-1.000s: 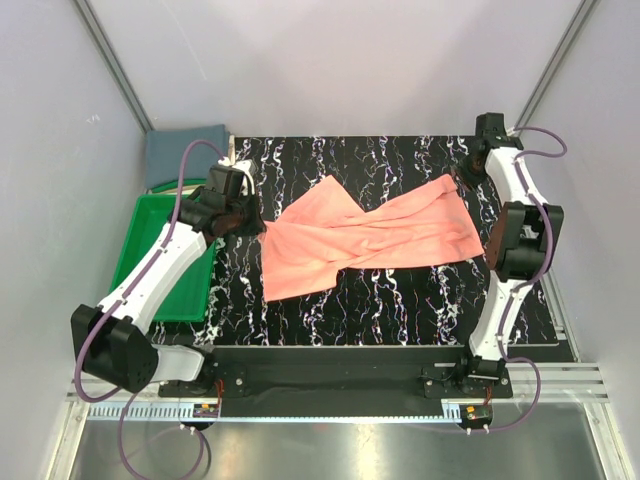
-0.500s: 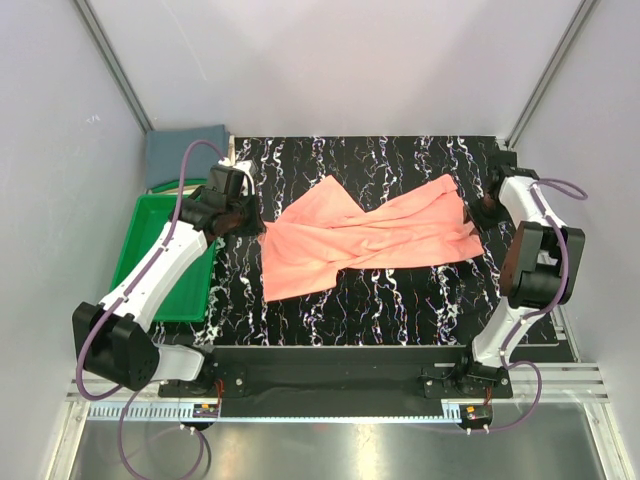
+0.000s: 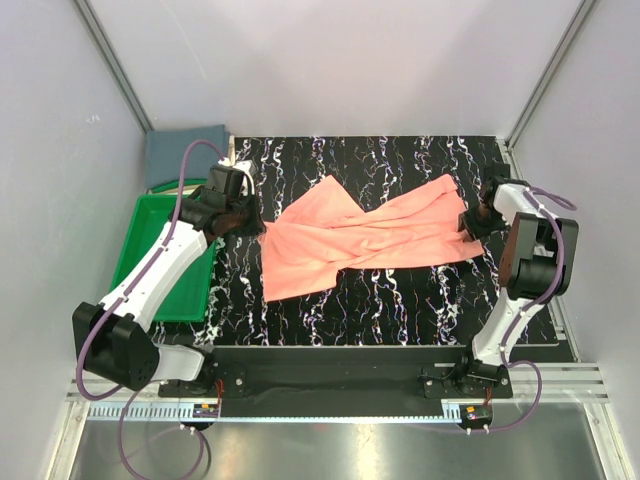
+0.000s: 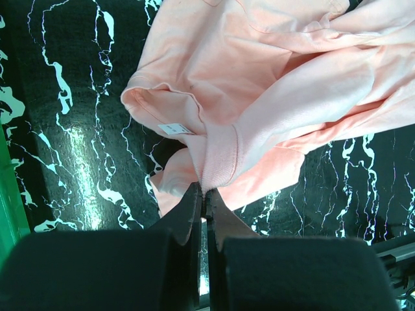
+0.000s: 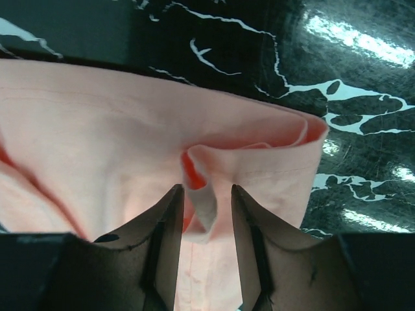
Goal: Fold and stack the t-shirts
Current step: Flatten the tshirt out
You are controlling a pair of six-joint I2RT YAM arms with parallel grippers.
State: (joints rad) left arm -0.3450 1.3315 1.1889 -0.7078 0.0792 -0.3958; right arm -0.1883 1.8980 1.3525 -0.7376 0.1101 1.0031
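The salmon-pink t-shirt (image 3: 370, 235) lies spread and rumpled on the black marbled tabletop (image 3: 400, 300), stretching away to the right of the green tray (image 3: 150, 265), with one end bunched close to the tray's right rim and the other end well apart from it. From where I stand it is not yet folded: its cloth is twisted across the middle and a sleeve or flap sticks out toward the back. The left gripper (image 3: 255, 225) sits just beside the tray's far right corner, jaws pressed together on the ribbed edge of the pink shirt; the left wrist view shows that pinch close up, with the small white neck label (image 4: 175, 128) just beside the clamped fabric. The right gripper (image 3: 468, 222) is at the shirt's end farthest from the tray, its jaws standing apart with a raised fold of the hem between the fingers (image 5: 165, 220), which do not visibly squeeze it. The slate blue-grey t-shirt (image 3: 185, 152) rests in a flat bundle just behind the tray's far end, off the marbled surface, with neither gripper touching it.
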